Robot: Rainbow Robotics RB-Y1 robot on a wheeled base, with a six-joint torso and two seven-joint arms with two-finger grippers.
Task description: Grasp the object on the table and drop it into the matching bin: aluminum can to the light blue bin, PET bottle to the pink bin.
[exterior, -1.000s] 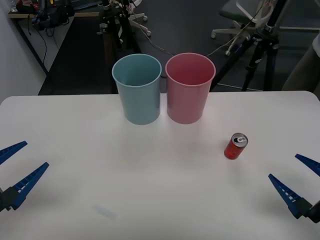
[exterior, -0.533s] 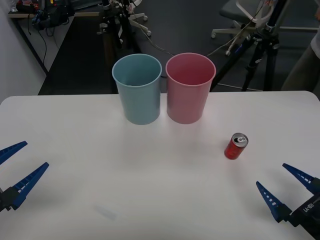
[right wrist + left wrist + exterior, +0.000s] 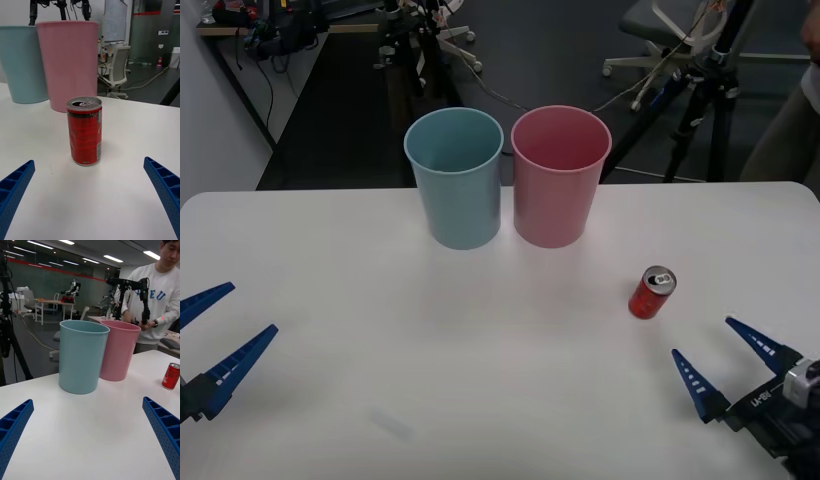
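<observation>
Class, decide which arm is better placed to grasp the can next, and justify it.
Right. The right gripper is open, close to the red can and facing it. The left gripper sits across the table.

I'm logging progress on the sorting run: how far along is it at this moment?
Nothing is sorted yet: the aluminum can stands upright on the table, ungrasped. In hand: the right gripper, open, sits near the can and faces it. The left gripper waits open at the table's left edge. Left: grasp the can and drop it into the light blue bin, beside the pink bin.
</observation>
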